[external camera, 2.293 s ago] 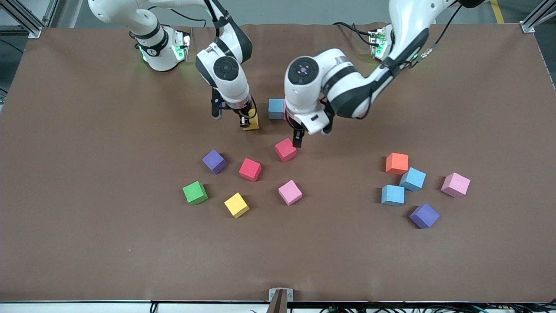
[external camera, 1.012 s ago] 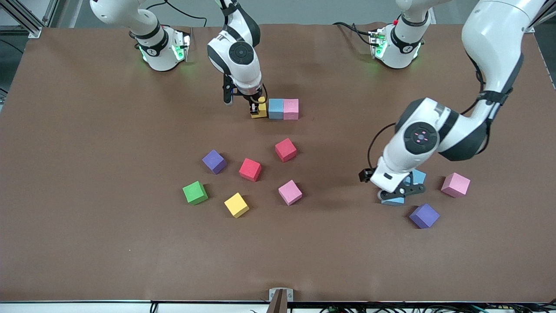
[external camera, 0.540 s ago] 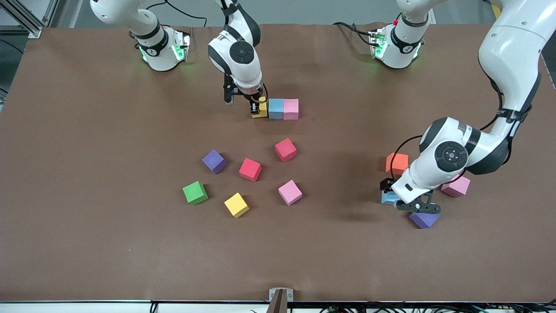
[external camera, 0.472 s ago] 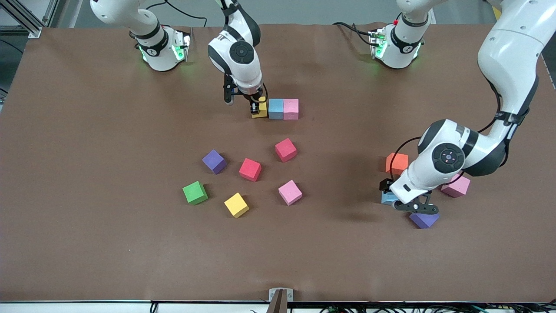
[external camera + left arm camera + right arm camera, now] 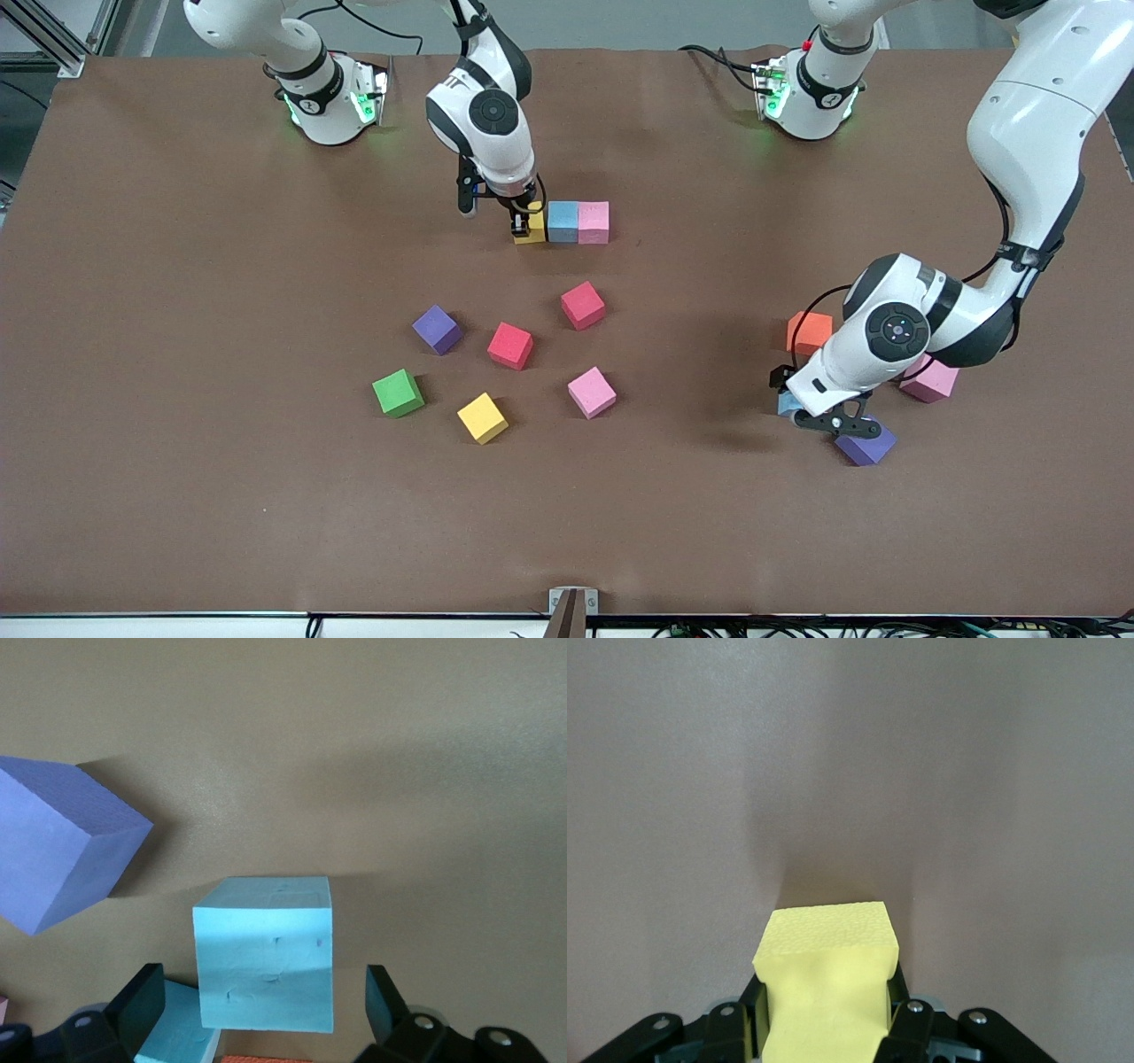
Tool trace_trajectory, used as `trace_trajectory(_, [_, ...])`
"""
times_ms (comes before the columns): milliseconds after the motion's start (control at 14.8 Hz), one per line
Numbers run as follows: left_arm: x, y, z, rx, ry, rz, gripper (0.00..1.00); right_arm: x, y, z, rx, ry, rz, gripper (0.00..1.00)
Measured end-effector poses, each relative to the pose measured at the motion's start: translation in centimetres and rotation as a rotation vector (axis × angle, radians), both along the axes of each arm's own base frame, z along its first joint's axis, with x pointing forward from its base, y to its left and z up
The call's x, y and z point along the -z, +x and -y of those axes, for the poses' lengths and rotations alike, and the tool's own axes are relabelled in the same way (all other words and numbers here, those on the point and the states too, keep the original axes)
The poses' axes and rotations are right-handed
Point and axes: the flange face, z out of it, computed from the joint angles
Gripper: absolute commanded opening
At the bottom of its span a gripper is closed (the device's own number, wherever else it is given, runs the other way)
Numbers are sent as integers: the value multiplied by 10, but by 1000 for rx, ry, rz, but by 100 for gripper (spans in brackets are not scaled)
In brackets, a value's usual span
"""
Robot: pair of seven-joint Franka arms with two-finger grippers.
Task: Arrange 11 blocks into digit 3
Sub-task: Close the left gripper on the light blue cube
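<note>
In the upper middle of the front view we see the right gripper (image 5: 524, 221) clamped on a yellow block (image 5: 532, 232), which sits at the end of a short row: it touches a light blue block (image 5: 563, 221), and that one touches a pink block (image 5: 594, 221). In the right wrist view the yellow block (image 5: 826, 979) is pinched between the black fingers (image 5: 902, 1028), with bare brown table (image 5: 850, 753) around it.

At the lower right of the front view the left gripper (image 5: 819, 416) is low over a light blue cube (image 5: 787, 405), its jaws spread wide. The left wrist view shows that light blue cube (image 5: 265, 952) between the two open fingers (image 5: 142, 1005), neither finger touching it. A second light blue cube (image 5: 177, 1036) lies just beside it, and a purple cube (image 5: 58, 850) stands near, apart from both. In the front view the same purple cube (image 5: 866, 443) lies just beside the gripper, lower in the frame, an orange cube (image 5: 809, 332) above it, and a pink cube (image 5: 930, 381) partly hidden by the arm.

In the centre of the front view we find loose cubes well apart from the row: a red one (image 5: 583, 305), another red (image 5: 510, 345), a purple one (image 5: 437, 329), a pink one (image 5: 591, 392), a yellow one (image 5: 482, 417) and a green one (image 5: 397, 392).
</note>
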Motion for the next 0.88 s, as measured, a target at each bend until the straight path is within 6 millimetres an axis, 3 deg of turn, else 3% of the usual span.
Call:
trace_trajectory(607, [19, -1, 0, -2, -22, -9, 100, 0, 0, 0, 2, 1, 0, 1])
trace_trajectory(742, [23, 1, -2, -6, -27, -3, 92, 0, 0, 0, 6, 1, 1, 1])
trace_trajectory(877, [25, 1, -4, -8, -27, -3, 69, -1, 0, -1, 8, 4, 4, 1])
